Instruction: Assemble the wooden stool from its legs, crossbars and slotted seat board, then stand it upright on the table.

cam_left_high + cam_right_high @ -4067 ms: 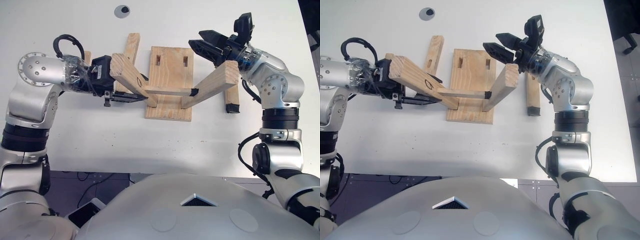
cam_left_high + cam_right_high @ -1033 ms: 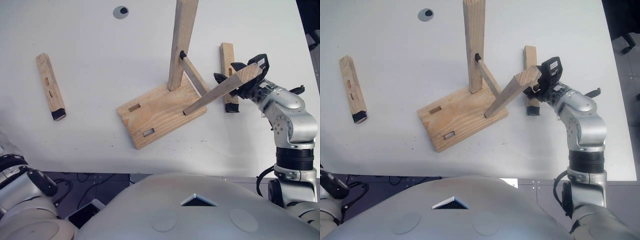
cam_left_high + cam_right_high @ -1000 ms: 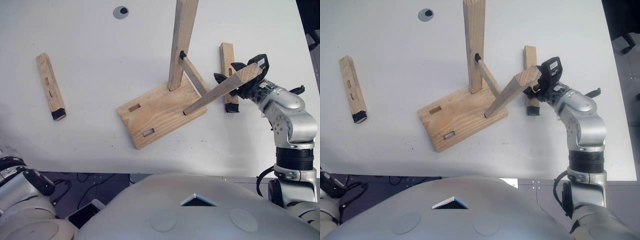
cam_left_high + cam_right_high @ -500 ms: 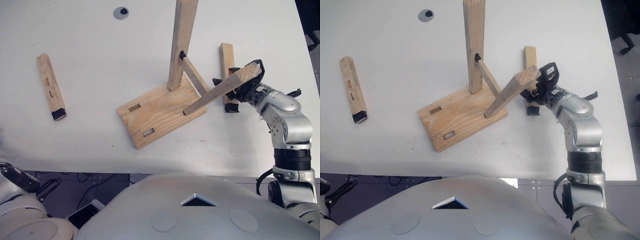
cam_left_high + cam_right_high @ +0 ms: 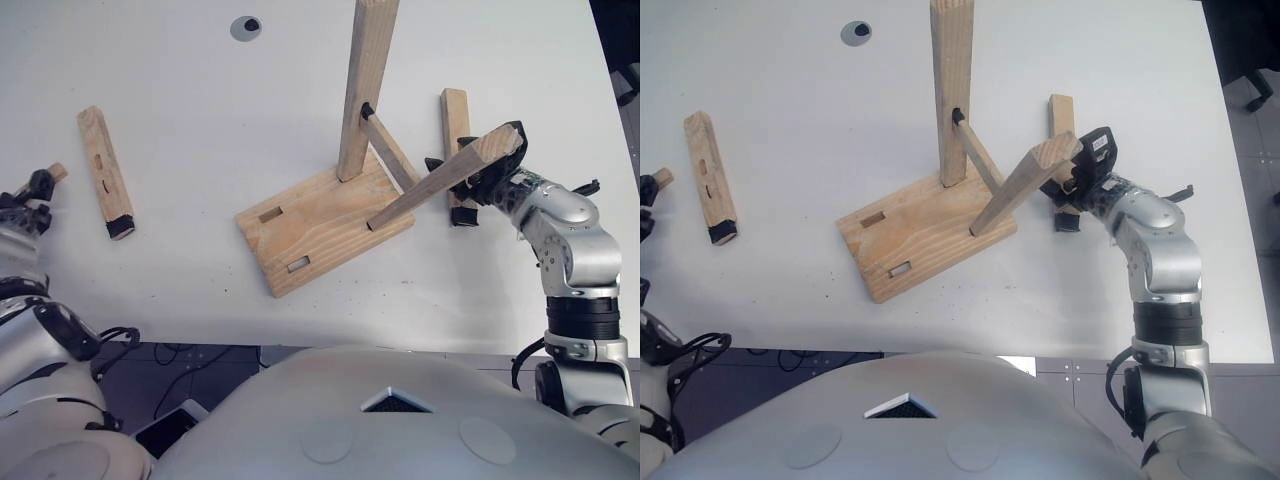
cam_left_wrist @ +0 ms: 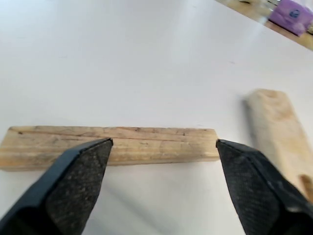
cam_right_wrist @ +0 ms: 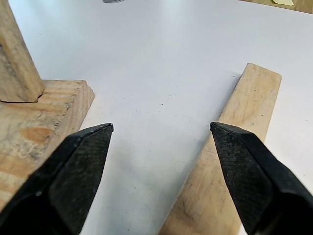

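We are looking down at the white tabletop (image 5: 200, 100). The seat board (image 5: 325, 232) is lying flat in the middle, with two empty slots showing on its 9 o'clock side. The standing leg (image 5: 366, 85) is sticking straight up from the board's 12 o'clock corner. The leaning leg (image 5: 445, 175) is tipping out toward 2 o'clock. A thin crossbar (image 5: 385, 145) is joining these two legs. A third leg (image 5: 455, 120) is lying flat at 2 o'clock of the board. Our right end effector (image 7: 161, 126) is hanging over it, right by the top of the leaning leg, with its fingers spread and nothing between them. A fourth leg (image 5: 104, 170) is lying well apart at 9 o'clock. Farther out at 9 o'clock, our left end effector (image 6: 164, 142) is also spread wide and holding nothing. A short crossbar (image 6: 107, 144) is lying flat just past its fingertips. We cannot tell if they are touching it.
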You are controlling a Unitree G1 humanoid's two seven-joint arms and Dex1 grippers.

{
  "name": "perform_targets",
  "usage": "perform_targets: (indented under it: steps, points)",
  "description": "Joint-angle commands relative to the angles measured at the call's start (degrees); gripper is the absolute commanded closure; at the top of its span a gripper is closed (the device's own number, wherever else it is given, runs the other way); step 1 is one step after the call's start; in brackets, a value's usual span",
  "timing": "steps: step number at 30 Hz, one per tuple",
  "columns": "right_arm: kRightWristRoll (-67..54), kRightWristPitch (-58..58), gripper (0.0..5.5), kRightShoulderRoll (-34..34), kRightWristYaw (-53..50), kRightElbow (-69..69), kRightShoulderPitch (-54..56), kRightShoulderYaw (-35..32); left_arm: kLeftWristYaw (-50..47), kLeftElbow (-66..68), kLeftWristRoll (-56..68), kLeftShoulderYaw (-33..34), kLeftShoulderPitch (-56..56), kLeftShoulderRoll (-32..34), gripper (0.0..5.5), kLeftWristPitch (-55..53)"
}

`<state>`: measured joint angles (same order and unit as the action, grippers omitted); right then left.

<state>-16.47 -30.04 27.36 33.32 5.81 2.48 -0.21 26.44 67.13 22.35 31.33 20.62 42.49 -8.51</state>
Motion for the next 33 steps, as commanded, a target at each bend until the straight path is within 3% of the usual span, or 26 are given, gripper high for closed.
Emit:
perform_targets:
  steps: [1, 11, 20, 33]
  points:
    - [0.6, 0.9, 1.83, -1.0, -0.6, -1.4, 1.9, 0.2, 2.4, 1.3, -3.3, -5.7, -1.7, -7.6, 1.61, -6.8]
    - [0.8, 2.0, 1.83, -1.5, -0.9, -2.9, 3.5, 1.1, 4.8, -5.8, -4.0, -13.0, -0.4, -15.5, 1.61, -9.5]
    - [0.8, 2.3, 1.83, -1.8, -1.1, -3.0, 3.3, 1.2, 3.4, -18.0, -1.7, -14.4, -2.6, -18.0, 1.61, -16.1]
    - [0.6, 2.9, 1.83, -0.2, 0.8, -2.4, 3.8, -0.5, 2.9, -49.2, -6.3, -21.4, -2.3, -13.5, 1.61, -17.1]
